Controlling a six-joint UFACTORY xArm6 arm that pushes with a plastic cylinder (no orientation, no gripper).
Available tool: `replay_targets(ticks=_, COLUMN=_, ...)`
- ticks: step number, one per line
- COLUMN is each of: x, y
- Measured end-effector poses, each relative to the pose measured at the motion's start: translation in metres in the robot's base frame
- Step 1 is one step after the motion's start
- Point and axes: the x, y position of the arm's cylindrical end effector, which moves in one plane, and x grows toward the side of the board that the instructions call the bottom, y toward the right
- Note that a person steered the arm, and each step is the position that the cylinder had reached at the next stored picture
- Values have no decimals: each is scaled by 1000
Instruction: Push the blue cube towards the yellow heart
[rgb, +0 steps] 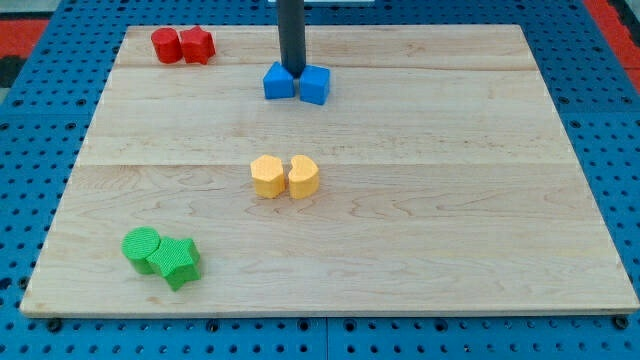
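Two blue blocks sit side by side near the view's top centre. The right one looks like the blue cube (314, 85); the shape of the left blue block (279, 82) is unclear. My tip (292, 71) stands just above the gap between them, touching or nearly touching both. The yellow heart (304, 176) lies at mid-board, below the cube and slightly to its left. A yellow hexagon block (267, 176) touches the heart's left side.
A red cylinder (165, 45) and a red star (197, 44) sit together at the top left. A green cylinder (142, 247) and a green star (178, 262) sit together at the bottom left. The wooden board (480, 200) lies on a blue pegboard.
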Motion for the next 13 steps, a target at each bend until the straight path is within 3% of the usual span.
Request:
replay_targets(ticks=1, x=38, y=0)
replay_targets(ticks=4, x=-16, y=2)
replay_targets(ticks=5, x=7, y=47)
replay_targets(ticks=7, x=29, y=58)
replay_targets(ticks=8, x=73, y=69)
replay_targets(ticks=9, x=61, y=85)
replay_targets(ticks=11, x=76, y=160)
replay_targets(ticks=12, x=108, y=188)
replay_targets(ticks=13, x=101, y=141)
